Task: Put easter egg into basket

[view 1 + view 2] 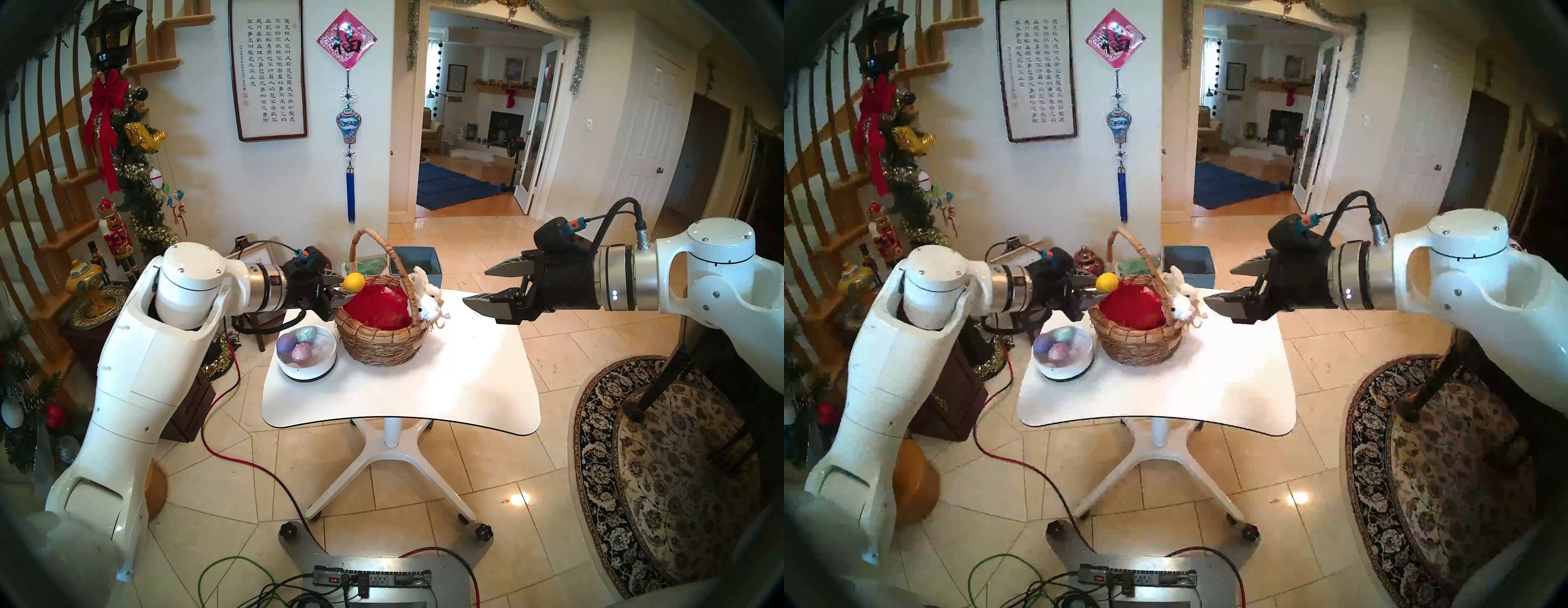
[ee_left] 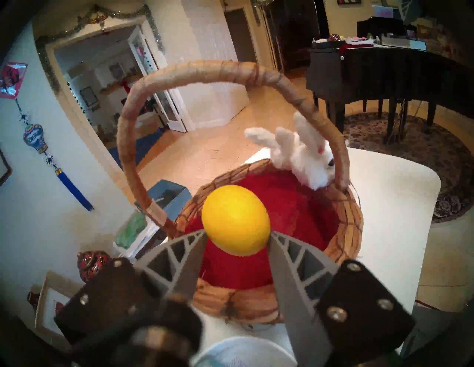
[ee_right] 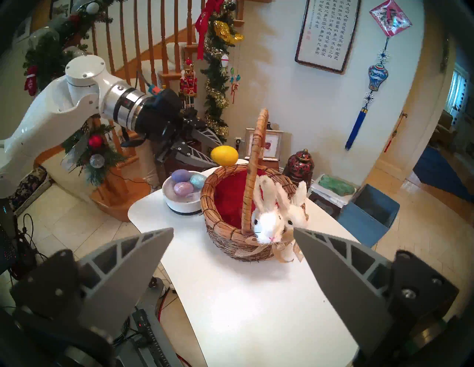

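Just a smooth yellow egg point(image 2: 236, 220) (glossy, unpatterned)

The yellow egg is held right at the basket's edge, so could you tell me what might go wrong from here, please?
1. The left gripper pinches the yellow egg only at its fingertips; it might slip out early.
2. The egg hangs near the rim of the basket; released now, it could bounce off the rim onto the table.
3. The tall handle arches close ahead; moving further in could knock it and shift the basket.
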Controlling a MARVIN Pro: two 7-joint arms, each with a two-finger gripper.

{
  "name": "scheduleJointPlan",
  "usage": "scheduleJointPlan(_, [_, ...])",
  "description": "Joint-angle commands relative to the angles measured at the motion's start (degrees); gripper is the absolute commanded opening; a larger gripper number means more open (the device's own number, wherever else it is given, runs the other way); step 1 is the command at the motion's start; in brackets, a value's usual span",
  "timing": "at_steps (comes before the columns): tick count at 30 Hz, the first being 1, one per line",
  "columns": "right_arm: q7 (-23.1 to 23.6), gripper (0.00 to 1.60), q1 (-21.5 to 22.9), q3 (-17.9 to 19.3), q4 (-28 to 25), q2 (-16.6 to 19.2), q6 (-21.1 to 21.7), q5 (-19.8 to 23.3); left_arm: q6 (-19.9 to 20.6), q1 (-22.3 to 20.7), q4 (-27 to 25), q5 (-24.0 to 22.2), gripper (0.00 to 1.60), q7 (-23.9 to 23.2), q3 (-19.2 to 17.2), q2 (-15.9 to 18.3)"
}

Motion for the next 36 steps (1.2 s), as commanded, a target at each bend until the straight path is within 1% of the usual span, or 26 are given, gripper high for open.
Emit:
scheduleJointPlan(1, [0.08, 1.6, 0.37, 0.61, 0.15, 0.03, -0.17, -0.11, 2.44, -6.36, 2.63, 1.07, 0.93, -0.37, 3.54, -2.56])
scheduleJointPlan(7, [0.13, 1.6, 0.24, 0.76, 0.16, 0.03, -0.18, -0.14, 3.04, -5.89, 4.33, 2.31, 0.86, -0.18, 5.94, -2.7])
scheduleJointPlan(12, [0.13, 1.6, 0.22, 0.78, 0.15, 0.03, -0.18, -0.14, 3.55, -6.1, 5.14, 2.59, 0.88, 0.01, 6.43, -3.06])
scheduleJointPlan(14, [0.12, 1.6, 0.24, 0.76, 0.15, 0.03, -0.18, -0.13, 3.69, -6.24, 5.24, 2.7, 0.92, -0.01, 6.54, -3.11])
scheduleJointPlan(17, [0.12, 1.6, 0.26, 0.74, 0.15, 0.03, -0.18, -0.13, 3.94, -6.41, 5.3, 2.86, 0.91, -0.07, 6.66, -3.15])
scheduleJointPlan(18, [0.12, 1.6, 0.26, 0.73, 0.15, 0.03, -0.18, -0.13, 4.02, -6.43, 5.29, 2.91, 0.94, -0.07, 6.66, -3.16])
scheduleJointPlan(19, [0.12, 1.6, 0.26, 0.73, 0.15, 0.03, -0.18, -0.13, 4.15, -6.43, 5.24, 2.98, 1.02, -0.04, 6.64, -3.19])
scheduleJointPlan(20, [0.12, 1.6, 0.26, 0.73, 0.15, 0.03, -0.18, -0.13, 4.23, -6.42, 5.21, 3.03, 1.32, 0.0, 6.57, -3.21])
scheduleJointPlan(21, [0.12, 1.6, 0.26, 0.73, 0.15, 0.03, -0.18, -0.13, 4.29, -6.43, 5.2, 3.04, 1.38, -0.01, 6.49, -3.21])
scheduleJointPlan(22, [0.12, 1.6, 0.26, 0.74, 0.15, 0.03, -0.18, -0.13, 4.37, -6.41, 5.17, 3.06, 1.41, 0.04, 6.32, -3.22])
scheduleJointPlan(23, [0.12, 1.6, 0.26, 0.74, 0.15, 0.03, -0.18, -0.13, 4.42, -6.34, 5.13, 3.01, 1.49, -0.06, 6.0, -3.14])
scheduleJointPlan(25, [0.12, 1.6, 0.25, 0.75, 0.15, 0.03, -0.18, -0.14, 4.46, -6.18, 4.94, 2.92, 1.47, -0.23, 5.69, -2.92])
scheduleJointPlan(27, [0.12, 1.6, 0.24, 0.76, 0.15, 0.03, -0.18, -0.14, 4.53, -6.0, 4.73, 2.85, 1.51, -0.3, 5.44, -2.8])
scheduleJointPlan(28, [0.12, 1.6, 0.25, 0.75, 0.15, 0.03, -0.18, -0.14, 4.65, -5.57, 4.27, 2.63, 1.53, -0.16, 4.88, -2.67])
scheduleJointPlan(29, [0.12, 1.6, 0.26, 0.74, 0.15, 0.03, -0.18, -0.13, 4.72, -5.3, 3.87, 2.44, 1.6, -0.3, 4.54, -2.43])
scheduleJointPlan(30, [0.12, 1.6, 0.27, 0.73, 0.15, 0.03, -0.18, -0.13, 4.63, -4.85, 3.34, 2.09, 1.6, -0.34, 3.94, -2.24])
scheduleJointPlan(36, [0.05, 1.6, 0.38, 0.59, 0.14, 0.03, -0.17, -0.1, 5.75, -1.22, -2.92, -2.15, 1.6, -2.34, -2.25, -0.31])
